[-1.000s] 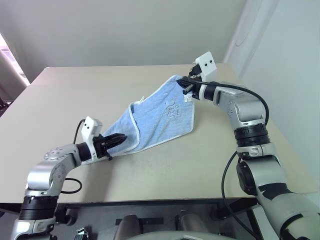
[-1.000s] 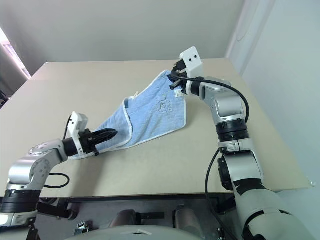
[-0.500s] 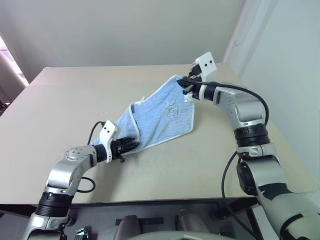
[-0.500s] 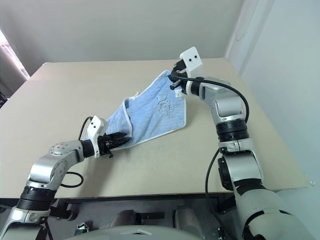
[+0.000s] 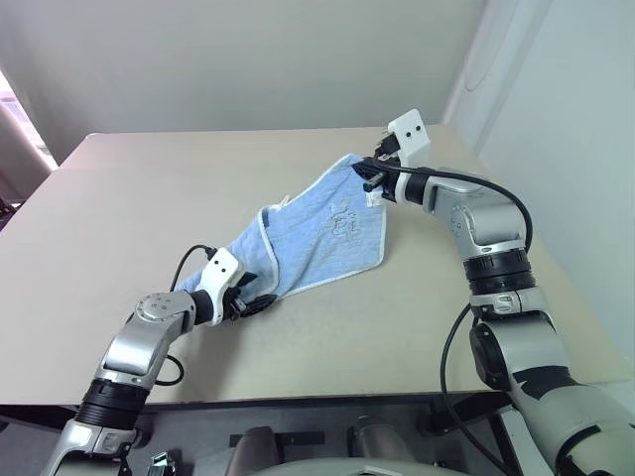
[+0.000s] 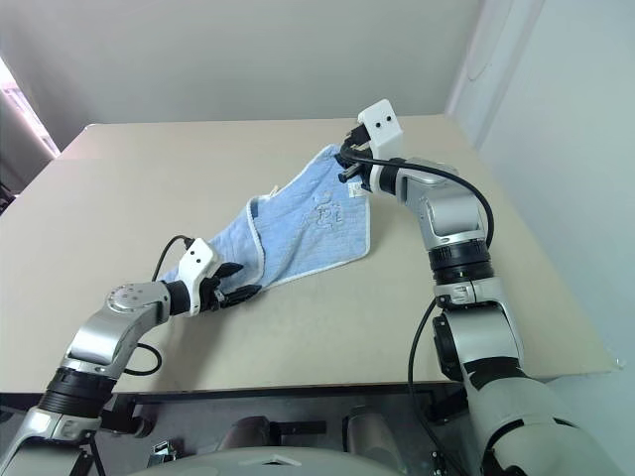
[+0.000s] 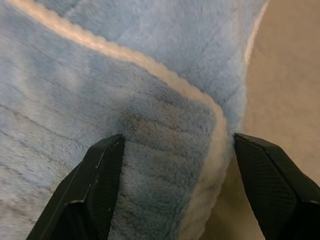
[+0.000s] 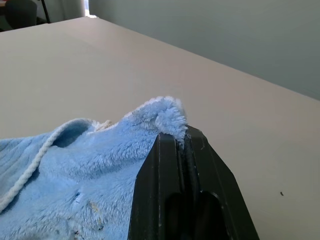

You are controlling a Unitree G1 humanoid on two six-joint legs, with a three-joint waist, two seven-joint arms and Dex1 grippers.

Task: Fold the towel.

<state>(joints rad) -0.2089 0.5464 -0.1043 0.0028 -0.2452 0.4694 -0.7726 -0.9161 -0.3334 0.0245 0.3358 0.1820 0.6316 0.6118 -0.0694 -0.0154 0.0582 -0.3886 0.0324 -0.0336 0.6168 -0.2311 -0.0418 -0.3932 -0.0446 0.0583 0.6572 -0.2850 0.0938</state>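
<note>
Left fingers [image 7: 105, 190] now spread, fluffy terry towel [image 5: 317, 233], stitched white edging

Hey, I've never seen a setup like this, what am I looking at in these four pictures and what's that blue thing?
This is a humanoid robot with two arms, each ending in a gripper of two black fingers. The two wide pictures come from cameras in its head, looking down over a beige table. The two close-ups come from a camera on each wrist, looking along that gripper's fingers.

The blue thing is a towel with white edging, which the robot is meant to fold. The right gripper is shut on one far corner and holds it up off the table, so the cloth slopes down toward the near side. The left gripper sits at the low near corner with its fingers spread apart on either side of that corner, not pinching it.
</note>
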